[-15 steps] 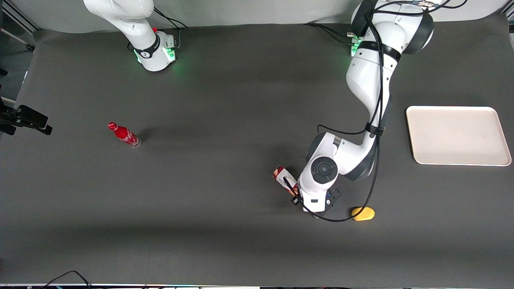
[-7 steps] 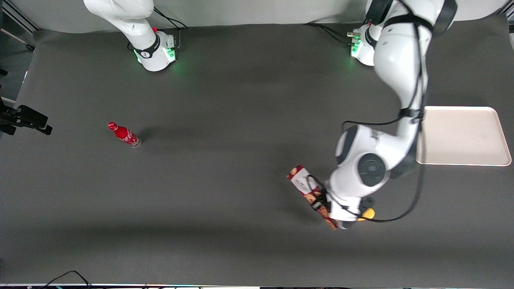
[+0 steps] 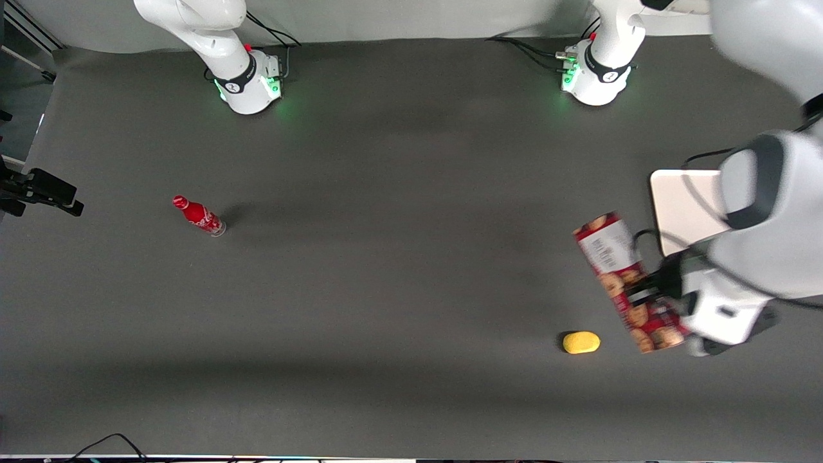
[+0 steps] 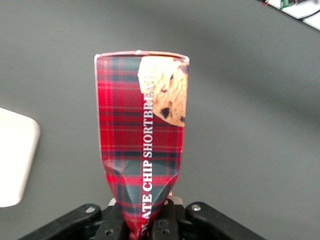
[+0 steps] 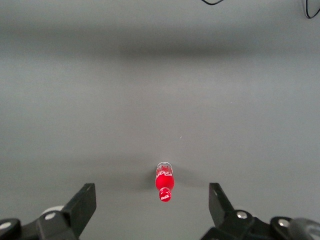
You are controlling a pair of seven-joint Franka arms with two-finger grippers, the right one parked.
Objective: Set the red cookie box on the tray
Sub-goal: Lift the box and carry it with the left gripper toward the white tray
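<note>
My left gripper (image 3: 649, 292) holds the red cookie box (image 3: 622, 276) high above the dark table, shut on its lower half so the tartan card is pinched in at the grip. The wrist view shows the red cookie box (image 4: 142, 135) rising from between the gripper (image 4: 150, 220) fingers, cookie print and "CHIP SHORTBREAD" lettering facing the camera. The cream-white tray (image 3: 678, 206) lies on the table toward the working arm's end, largely covered by the arm; one rounded corner of the tray (image 4: 15, 160) shows beside the box. The box hangs just beside the tray's edge.
A yellow oval object (image 3: 581, 342) lies on the table nearer the front camera than the held box. A small red bottle (image 3: 198, 215) stands toward the parked arm's end, also seen as the bottle (image 5: 164, 182) in the right wrist view.
The left arm has lifted the cookie box off the table and carried it sideways toward the tray, past the yellow object. The box now hangs higher and appears larger.
</note>
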